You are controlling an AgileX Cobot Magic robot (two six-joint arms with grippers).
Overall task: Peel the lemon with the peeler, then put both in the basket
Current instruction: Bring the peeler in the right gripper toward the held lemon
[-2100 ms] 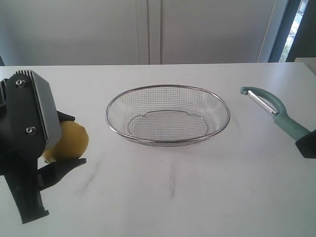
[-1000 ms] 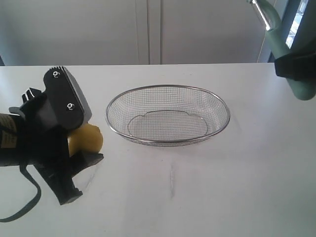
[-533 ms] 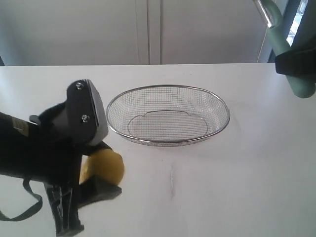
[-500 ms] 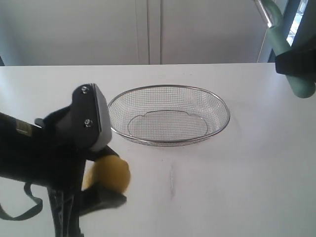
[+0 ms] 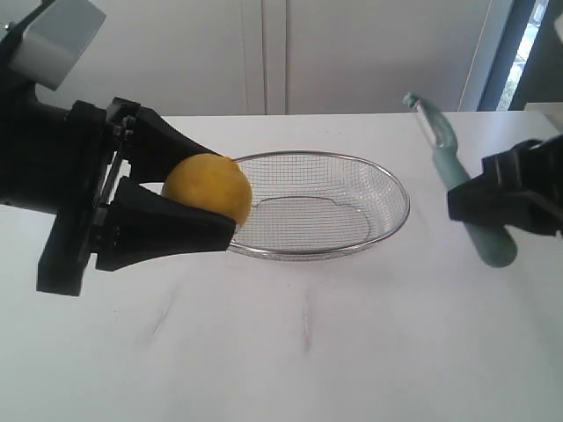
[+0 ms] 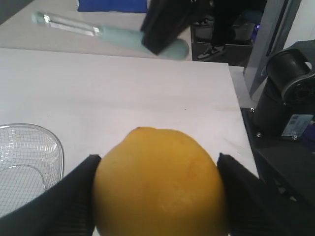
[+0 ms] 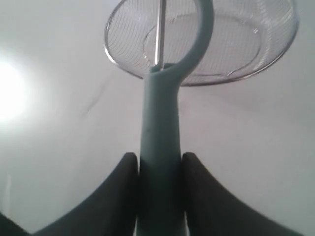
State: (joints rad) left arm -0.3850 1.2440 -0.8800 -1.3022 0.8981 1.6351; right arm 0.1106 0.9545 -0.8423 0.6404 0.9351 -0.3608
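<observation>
The left gripper [image 5: 226,195] clamps the lemon [image 5: 204,186] between wide-set jaws, above the table [image 5: 352,352] at the wire basket's [image 5: 308,154] near rim; the right gripper [image 5: 475,204] pinches the peeler [image 5: 447,160] by its teal handle, blade end up, seemingly ready for mid-air peeling.

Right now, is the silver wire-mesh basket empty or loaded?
Empty: the silver wire-mesh oval basket shows only bare mesh. The yellow lemon is clamped in the left gripper, the teal-handled peeler in the right gripper.
</observation>
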